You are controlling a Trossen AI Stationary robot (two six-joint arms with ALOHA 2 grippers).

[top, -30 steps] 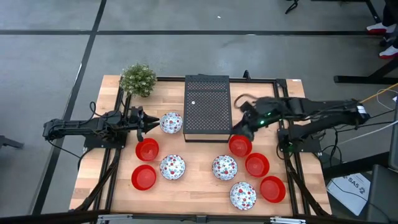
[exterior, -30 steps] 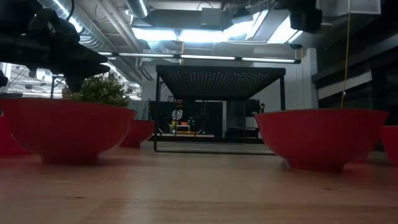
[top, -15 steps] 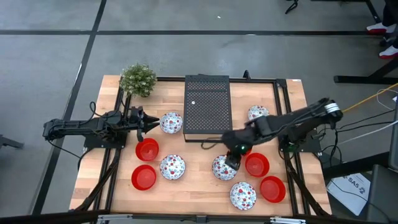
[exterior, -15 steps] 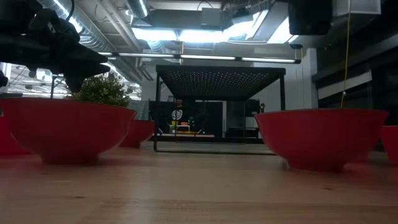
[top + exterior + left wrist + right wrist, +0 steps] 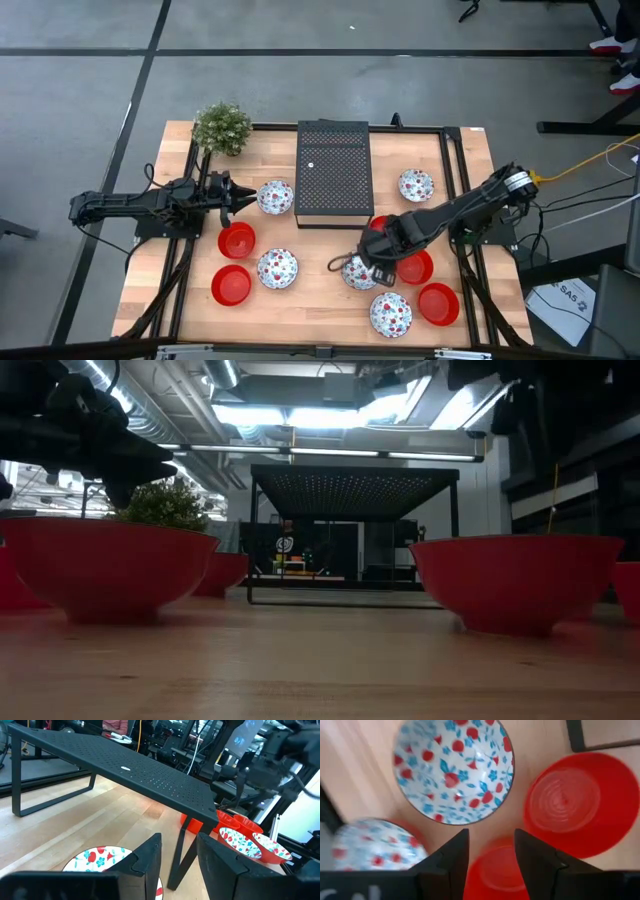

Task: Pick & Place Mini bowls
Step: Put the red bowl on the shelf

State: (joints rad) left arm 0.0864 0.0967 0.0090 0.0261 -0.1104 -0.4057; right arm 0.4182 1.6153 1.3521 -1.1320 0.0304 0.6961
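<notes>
Though lettering readable on white sheet, right gripper (image 5: 372,272) released above floral bowl (image 5: 358,270); left gripper (image 5: 241,197) released.

Plain glossy red mini bowls (image 5: 237,241) sit among white ones (image 5: 275,196) speckled with red and blue flowers. The perforated box (image 5: 333,172) is black, the bushy plant (image 5: 222,127) green, the tabletop (image 5: 320,290) pale wood.

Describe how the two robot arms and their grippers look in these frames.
Both arms are dark, jointed and slim, trailing black cables. The left gripper and the right gripper each end in two black angular fingers. The right arm has a pale band and a yellow cable near its base.
</notes>
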